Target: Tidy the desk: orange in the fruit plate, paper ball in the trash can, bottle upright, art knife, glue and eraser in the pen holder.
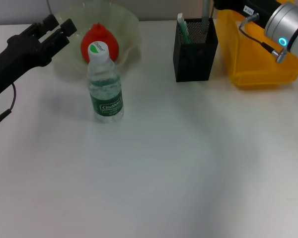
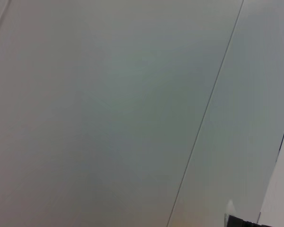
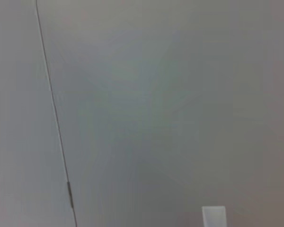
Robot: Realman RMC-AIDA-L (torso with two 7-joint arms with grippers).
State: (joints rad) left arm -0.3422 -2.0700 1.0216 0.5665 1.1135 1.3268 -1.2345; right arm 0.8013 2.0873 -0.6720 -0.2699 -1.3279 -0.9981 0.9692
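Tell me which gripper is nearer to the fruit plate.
Left. The left gripper sits right beside the fruit plate, at its edge on the robot's left. The right arm is far across, over the trash can; its gripper isn't visible.

Red-orange orange (image 1: 100, 42) in translucent pale-green fruit plate (image 1: 126, 25). Clear bottle (image 1: 104, 84), dark green label w/ white text, white-and-green cap. Black mesh pen holder (image 1: 195, 57). Bright yellow trash can (image 1: 260, 67), far right. White desk (image 1: 154, 173).
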